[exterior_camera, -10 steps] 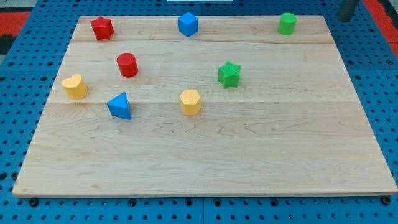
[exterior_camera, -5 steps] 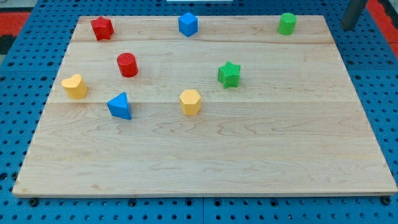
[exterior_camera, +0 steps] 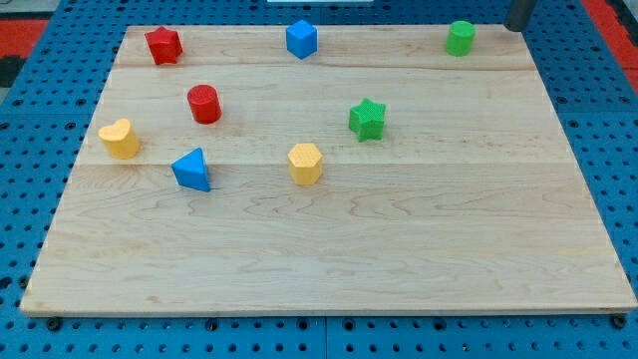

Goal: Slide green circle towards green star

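Green circle [exterior_camera: 460, 38] left of my tip [exterior_camera: 517, 27]

My tip [exterior_camera: 517, 27] sits apparently just right of the green circle [exterior_camera: 460, 38].

Short stub of a straight rod at the view's top right edge, cut off above by the frame; dark grey to near black, round in section, plain and smooth, with a slightly lighter sheen down one side. Lower end, my tip [exterior_camera: 517, 27], blunt and flat. No cables, screws or markings to be made out on the part that shows
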Available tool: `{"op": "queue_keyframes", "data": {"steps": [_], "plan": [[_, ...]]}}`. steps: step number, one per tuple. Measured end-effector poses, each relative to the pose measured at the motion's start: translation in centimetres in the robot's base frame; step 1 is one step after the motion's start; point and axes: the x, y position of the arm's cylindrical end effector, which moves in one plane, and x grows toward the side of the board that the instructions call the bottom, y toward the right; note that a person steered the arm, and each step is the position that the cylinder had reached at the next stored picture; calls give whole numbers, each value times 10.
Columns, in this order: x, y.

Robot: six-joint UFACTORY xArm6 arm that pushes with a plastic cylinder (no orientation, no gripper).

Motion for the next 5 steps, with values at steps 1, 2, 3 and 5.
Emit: {"op": "queue_keyframes", "data": {"steps": [1, 2, 3, 5], "plan": [[0, -46], [1, -65], [2, -140], [1, -142]]}}
